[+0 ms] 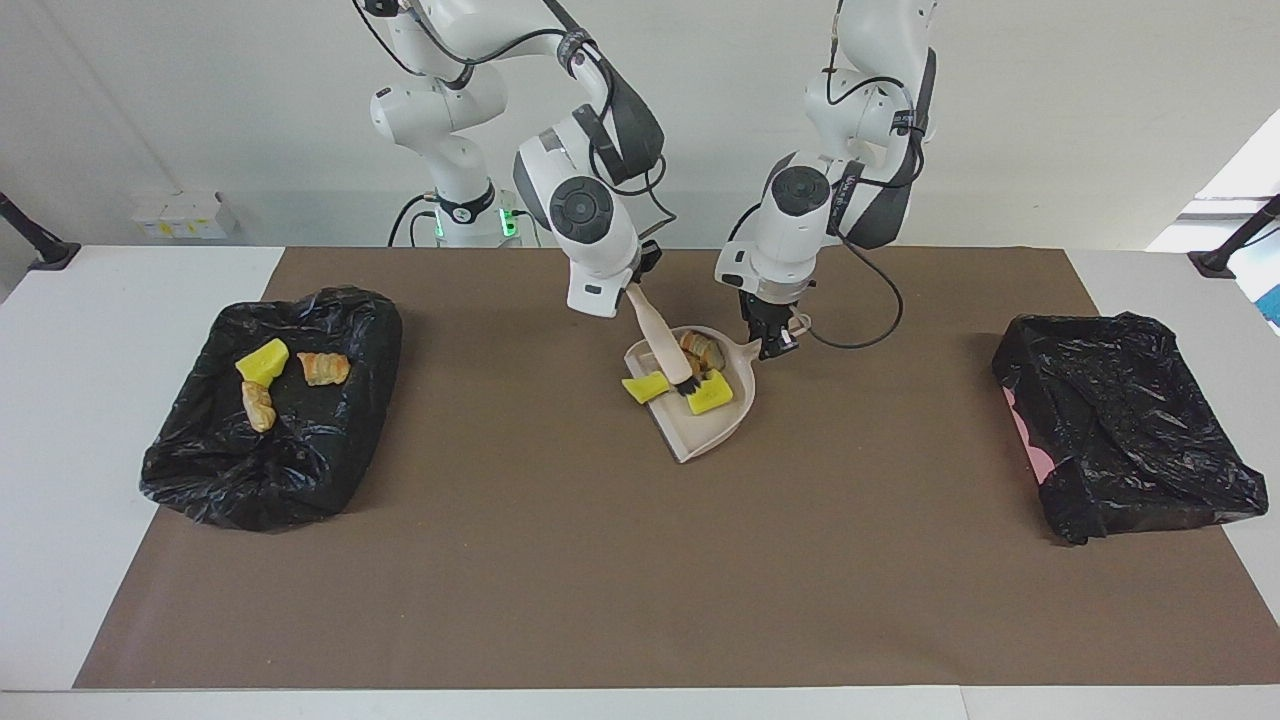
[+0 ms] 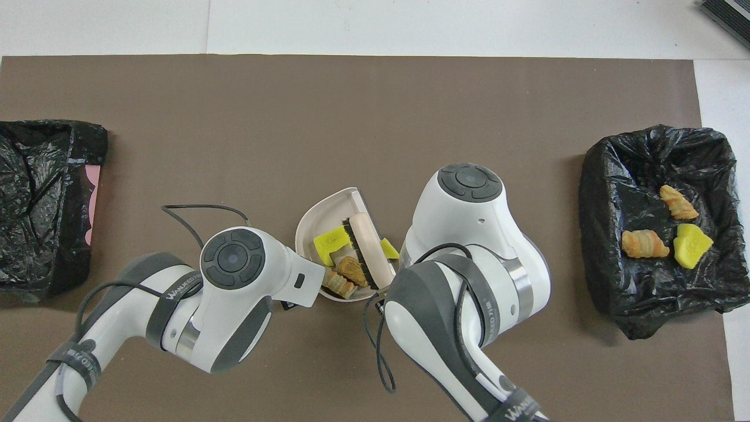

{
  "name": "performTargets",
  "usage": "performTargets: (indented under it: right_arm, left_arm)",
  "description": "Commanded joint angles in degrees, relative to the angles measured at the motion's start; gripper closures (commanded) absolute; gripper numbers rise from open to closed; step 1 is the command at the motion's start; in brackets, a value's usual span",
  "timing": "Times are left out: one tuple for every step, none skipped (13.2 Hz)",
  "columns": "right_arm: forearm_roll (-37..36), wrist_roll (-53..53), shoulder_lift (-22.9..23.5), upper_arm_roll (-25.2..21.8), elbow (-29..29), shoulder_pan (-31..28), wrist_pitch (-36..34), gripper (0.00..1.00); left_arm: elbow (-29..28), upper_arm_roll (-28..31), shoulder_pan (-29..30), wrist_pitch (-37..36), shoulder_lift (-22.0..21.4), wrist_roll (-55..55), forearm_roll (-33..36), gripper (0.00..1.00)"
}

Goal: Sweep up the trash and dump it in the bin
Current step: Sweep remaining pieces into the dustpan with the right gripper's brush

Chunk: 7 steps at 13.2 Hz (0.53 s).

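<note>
A beige dustpan (image 1: pixel 712 432) (image 2: pixel 313 215) lies at mid-table. My left gripper (image 1: pixel 771 342) is shut on its handle at the end nearer the robots. Above the pan my right gripper (image 1: pixel 637 286) is shut on the handle of a beige brush (image 1: pixel 662 345) (image 2: pixel 368 243), which slants down with its dark bristles in the pan. The trash in the pan is a yellow sponge chunk (image 1: pixel 708 393) (image 2: pixel 328 242) and orange-brown pieces (image 1: pixel 700 347) (image 2: pixel 350 268). Another yellow chunk (image 1: pixel 645 387) (image 2: pixel 388 249) sits at the pan's side wall toward the right arm's end. In the overhead view both grippers are hidden under the arms.
A bin lined with a black bag (image 1: pixel 200 470) (image 2: pixel 650 299) stands at the right arm's end and holds a yellow chunk (image 1: pixel 262 361) and two orange-brown pieces (image 1: pixel 323 368). Another black-lined bin (image 1: pixel 1120 430) (image 2: pixel 41 199) stands at the left arm's end. A brown mat (image 1: pixel 640 580) covers the table.
</note>
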Motion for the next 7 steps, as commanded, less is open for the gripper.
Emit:
performTargets:
  right_arm:
    - [-1.1,-1.2,-3.3,-0.1,-1.5,-2.8,-2.7,1.00]
    - [-3.6,-1.1,-3.4,0.0,-1.5,-3.2,-2.8,1.00]
    - [-5.9,-0.6,-3.3,-0.1,-1.7,-3.3,-2.3,1.00]
    - [-7.8,1.1,-3.3,0.0,-1.9,-3.8,-1.4,1.00]
    - [-9.1,3.3,-3.7,0.0,-3.4,-3.8,0.4,1.00]
    - [-9.6,4.8,-4.4,0.0,-5.0,-4.0,2.3,1.00]
    - [-9.6,5.9,-5.0,-0.1,-6.4,-4.5,3.4,1.00]
  left_arm:
    - [-1.0,-0.1,1.1,2.1,0.3,0.4,0.1,1.00]
    - [-1.0,-0.1,1.1,2.1,0.3,0.3,0.1,1.00]
    - [-1.0,-0.1,1.1,2.0,0.3,0.3,0.0,1.00]
    - [-0.5,0.0,1.1,2.0,0.4,0.5,0.0,1.00]
    - [-0.3,0.0,1.1,1.7,0.5,0.7,0.1,1.00]
    - [-0.3,0.0,1.2,1.7,0.5,0.8,0.1,1.00]
    - [-0.3,0.1,1.2,1.8,0.6,2.4,0.1,1.00]
